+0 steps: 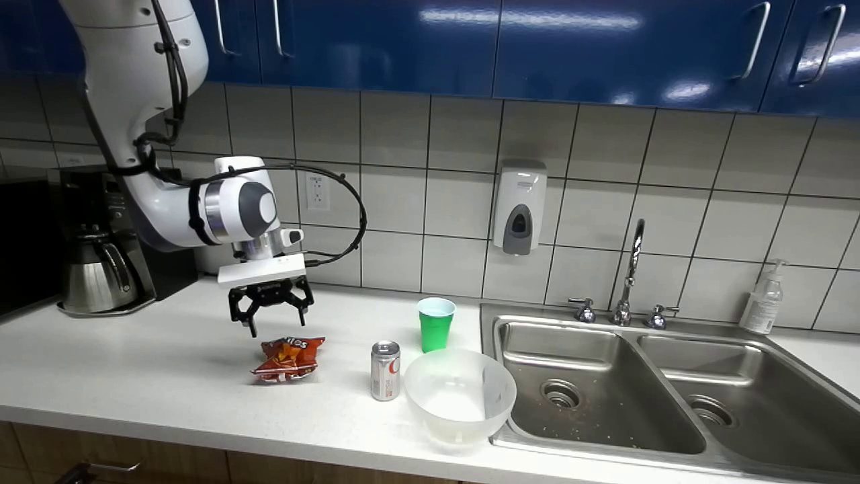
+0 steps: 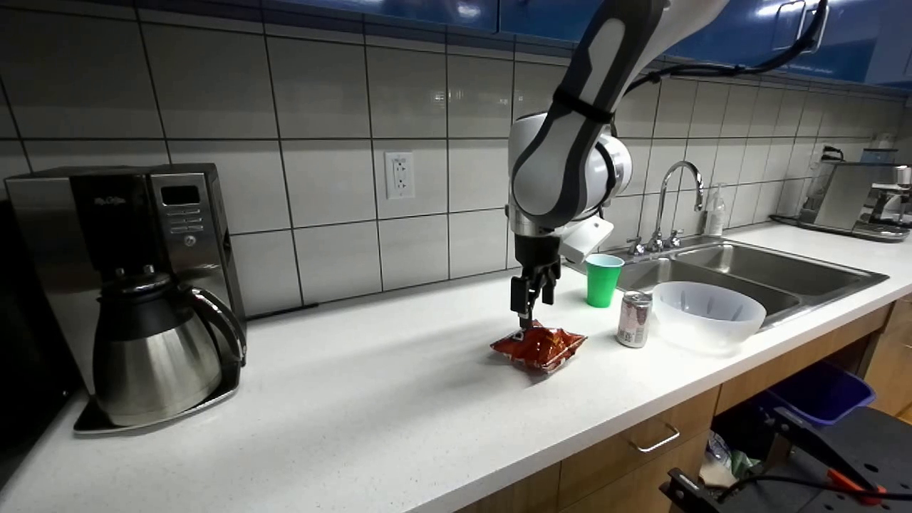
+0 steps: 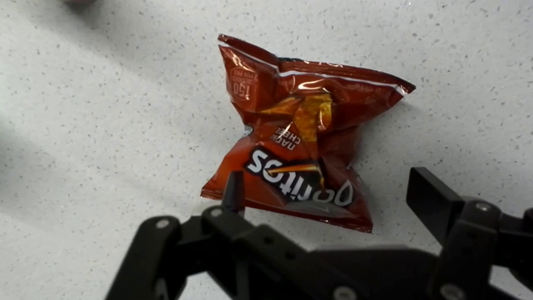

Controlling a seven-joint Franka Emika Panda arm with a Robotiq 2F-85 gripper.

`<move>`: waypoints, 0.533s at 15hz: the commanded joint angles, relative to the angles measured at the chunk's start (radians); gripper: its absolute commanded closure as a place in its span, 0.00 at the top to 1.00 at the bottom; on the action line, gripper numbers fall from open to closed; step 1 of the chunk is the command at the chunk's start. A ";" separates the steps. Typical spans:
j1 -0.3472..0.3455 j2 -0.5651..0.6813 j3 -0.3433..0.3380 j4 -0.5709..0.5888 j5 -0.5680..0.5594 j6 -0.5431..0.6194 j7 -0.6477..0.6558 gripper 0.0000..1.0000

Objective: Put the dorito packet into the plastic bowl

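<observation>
The dorito packet (image 1: 290, 361) is a crinkled red-orange foil bag lying on the white counter. It also shows in an exterior view (image 2: 539, 348) and in the wrist view (image 3: 291, 137), where its lettering is upside down. My gripper (image 1: 277, 327) is open and empty, pointing down above the packet. In the wrist view the fingers of my gripper (image 3: 325, 173) are spread wide; the left one overlaps the packet's lower left corner and the right one is beside it. The plastic bowl (image 1: 460, 423), wide and translucent whitish, stands upright by the sink; it also shows in an exterior view (image 2: 705, 320).
A silver can (image 1: 385, 371) stands between packet and bowl, beside the bowl. A green cup (image 1: 436, 326) stands behind the bowl. The sink (image 1: 497, 336) is on the bowl's far side from the packet. A coffee maker (image 2: 142, 285) stands at the opposite end of the counter.
</observation>
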 commanded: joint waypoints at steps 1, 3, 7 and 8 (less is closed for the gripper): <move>0.005 0.032 -0.004 0.028 -0.034 0.009 -0.003 1.00; 0.006 0.045 -0.006 0.034 -0.039 0.008 -0.002 1.00; 0.002 0.062 -0.004 0.044 -0.041 0.005 -0.005 0.96; 0.001 0.065 -0.002 0.047 -0.037 0.003 -0.007 0.74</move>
